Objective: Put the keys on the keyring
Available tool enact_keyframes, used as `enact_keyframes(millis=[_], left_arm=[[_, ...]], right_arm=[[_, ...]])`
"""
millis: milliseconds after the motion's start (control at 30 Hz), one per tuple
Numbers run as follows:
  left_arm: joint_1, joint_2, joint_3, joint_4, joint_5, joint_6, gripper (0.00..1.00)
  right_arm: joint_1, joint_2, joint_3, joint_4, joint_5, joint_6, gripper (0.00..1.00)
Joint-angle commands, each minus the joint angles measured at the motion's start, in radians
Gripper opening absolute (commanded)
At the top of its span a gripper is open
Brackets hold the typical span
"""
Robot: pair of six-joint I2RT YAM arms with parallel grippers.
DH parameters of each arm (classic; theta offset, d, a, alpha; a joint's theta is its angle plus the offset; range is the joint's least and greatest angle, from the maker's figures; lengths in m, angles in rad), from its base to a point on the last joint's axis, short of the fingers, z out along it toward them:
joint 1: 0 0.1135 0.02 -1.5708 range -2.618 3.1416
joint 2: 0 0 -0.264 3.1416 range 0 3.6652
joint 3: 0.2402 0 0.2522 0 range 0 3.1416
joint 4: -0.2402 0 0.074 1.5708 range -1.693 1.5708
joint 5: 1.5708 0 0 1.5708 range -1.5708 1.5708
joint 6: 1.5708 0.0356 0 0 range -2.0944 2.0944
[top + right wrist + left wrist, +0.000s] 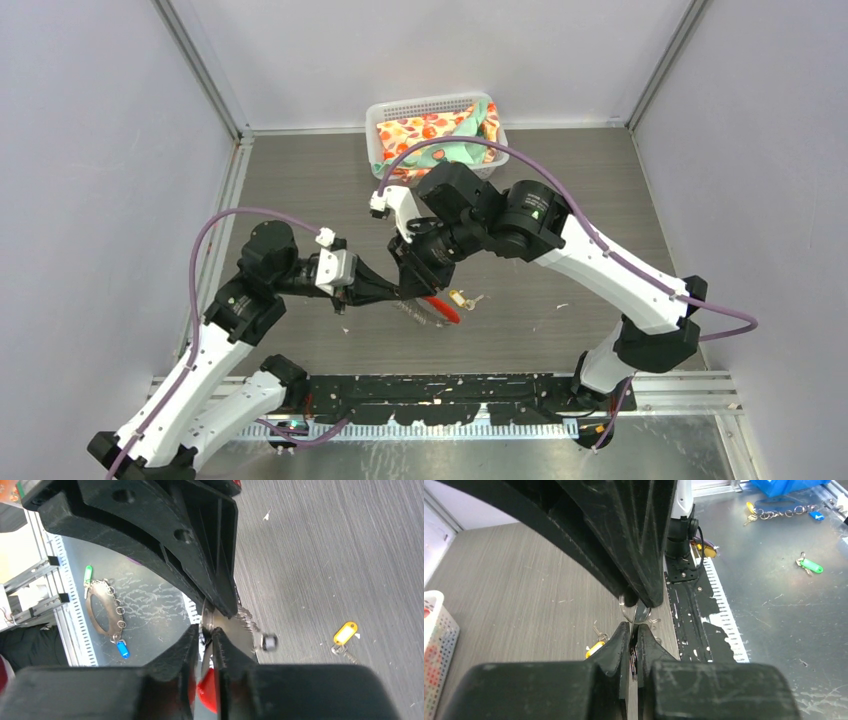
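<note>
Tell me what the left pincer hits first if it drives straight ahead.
Probably the small silver ring just beyond the left pincer, then the right pincer's black fingers right behind it; depth is unclear.

Both arms wear white shells (215, 360) between black joint housings (268, 250). A purple cable (215, 225) loops back from behind the left pincer (634, 629), ending in a white plug (326, 237). A longer purple lead (520, 155) arches behind the right pincer (207, 632). Each pincer has matte black, scuffed fingers (616, 647) tapering to narrow tips. Round holes (120, 495) dot the left pincer's ribbed finger. A small green light (537, 212) shows on the black joint behind the right pincer.
</note>
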Motion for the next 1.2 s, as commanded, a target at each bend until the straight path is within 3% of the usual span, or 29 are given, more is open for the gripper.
enact_keyframes(millis=[0, 200, 400, 500, 600, 667, 867, 1033, 1167], left_arm=[[0.002, 0.008, 0.036, 0.089, -0.014, -0.100, 0.01], [0.002, 0.003, 0.029, 0.152, -0.064, -0.306, 0.00], [0.002, -0.014, 0.011, 0.191, -0.082, -0.385, 0.01], [0.002, -0.009, 0.029, 0.200, -0.062, -0.409, 0.00], [0.002, 0.009, 0.047, 0.221, -0.008, -0.450, 0.00], [0.002, 0.024, 0.051, 0.239, 0.019, -0.497, 0.00], [0.002, 0.079, 0.055, 0.274, 0.066, -0.607, 0.00], [0.002, 0.102, 0.069, 0.246, 0.101, -0.620, 0.00], [0.002, 0.113, 0.077, 0.246, 0.138, -0.626, 0.00]], right_arm=[[0.004, -0.041, -0.039, 0.130, -0.037, 0.035, 0.26], [0.002, -0.163, -0.161, 0.284, 0.029, 0.038, 0.32], [0.002, -0.353, -0.322, 0.484, 0.081, 0.039, 0.46], [0.002, -0.449, -0.407, 0.537, 0.059, -0.071, 0.53], [0.002, -0.550, -0.507, 0.598, 0.060, -0.224, 0.70], [0.002, -0.588, -0.548, 0.630, 0.061, -0.322, 0.74], [0.012, -0.488, -0.446, 0.511, 0.082, -0.567, 0.75], [0.090, -0.451, -0.427, 0.481, 0.165, -0.758, 0.77], [0.176, -0.381, -0.325, 0.355, 0.263, -0.846, 0.74]])
